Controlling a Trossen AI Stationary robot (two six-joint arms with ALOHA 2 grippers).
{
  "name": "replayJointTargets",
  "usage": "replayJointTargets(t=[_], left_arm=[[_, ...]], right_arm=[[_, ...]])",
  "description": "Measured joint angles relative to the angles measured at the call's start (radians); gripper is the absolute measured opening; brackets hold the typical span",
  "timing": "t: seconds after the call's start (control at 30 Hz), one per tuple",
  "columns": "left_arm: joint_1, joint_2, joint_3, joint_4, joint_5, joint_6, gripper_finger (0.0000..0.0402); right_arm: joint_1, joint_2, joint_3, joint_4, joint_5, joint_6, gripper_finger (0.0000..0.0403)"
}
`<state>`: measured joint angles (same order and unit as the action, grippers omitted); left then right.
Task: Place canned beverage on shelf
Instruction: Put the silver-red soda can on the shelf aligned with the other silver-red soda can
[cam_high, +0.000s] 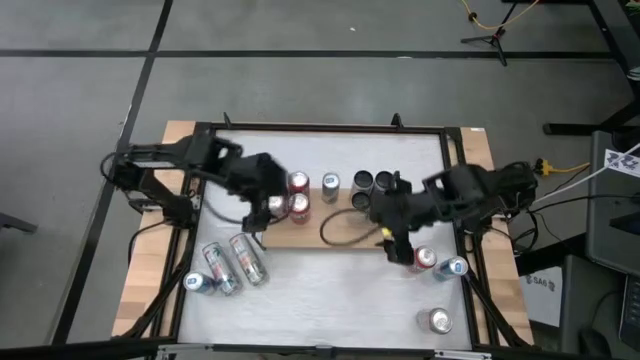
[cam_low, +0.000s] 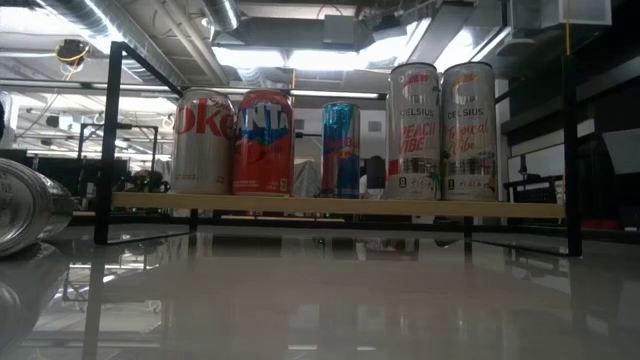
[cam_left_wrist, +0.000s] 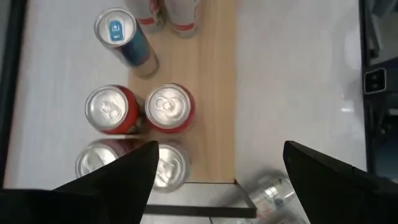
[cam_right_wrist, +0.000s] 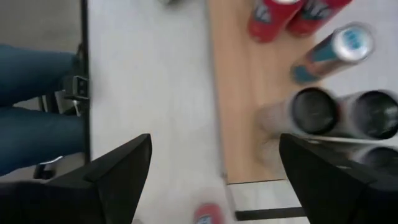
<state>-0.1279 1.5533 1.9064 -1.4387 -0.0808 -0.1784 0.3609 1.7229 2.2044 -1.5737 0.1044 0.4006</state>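
Light-brown wooden shelf (cam_high: 335, 228) w/ black end rails holds nine upright cans in two rows along its back edge, front free; both arms' fingers open, empty.

I'm looking at the light-brown wooden shelf board (cam_low: 300, 205) with thin black rails at its short ends, lying flat mid-table. Nine cans stand upright on it: four, among them a silver-and-red Diet Coke can (cam_low: 203, 142) and a red Fanta can (cam_low: 263, 143) side by side, at one end, a slim blue can (cam_low: 340, 150) in the middle, four tall silver Celsius cans (cam_low: 441, 132) touching at the other end. More loose cans (cam_high: 228, 266) lie on the white tabletop near the shelf.
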Motion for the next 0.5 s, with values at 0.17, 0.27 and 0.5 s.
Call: replayJointTargets(t=[0.17,0.27,0.5], left_arm=[[-0.157,-0.059,-0.088,0.005,-0.175,-0.180,0.0336],[-0.253,-0.081,-0.166,0.050,-0.238,-0.291,0.0336],[-0.435,-0.092,-0.337,0.272,-0.282,-0.465,0.0336]], right_arm=[[0.093,0.002,-0.001,0.002,0.000,0.053,0.0347],[0.140,0.002,-0.001,0.002,0.003,0.071,0.0347],[0.264,-0.046,-0.013,0.002,0.116,0.184,0.0347]])
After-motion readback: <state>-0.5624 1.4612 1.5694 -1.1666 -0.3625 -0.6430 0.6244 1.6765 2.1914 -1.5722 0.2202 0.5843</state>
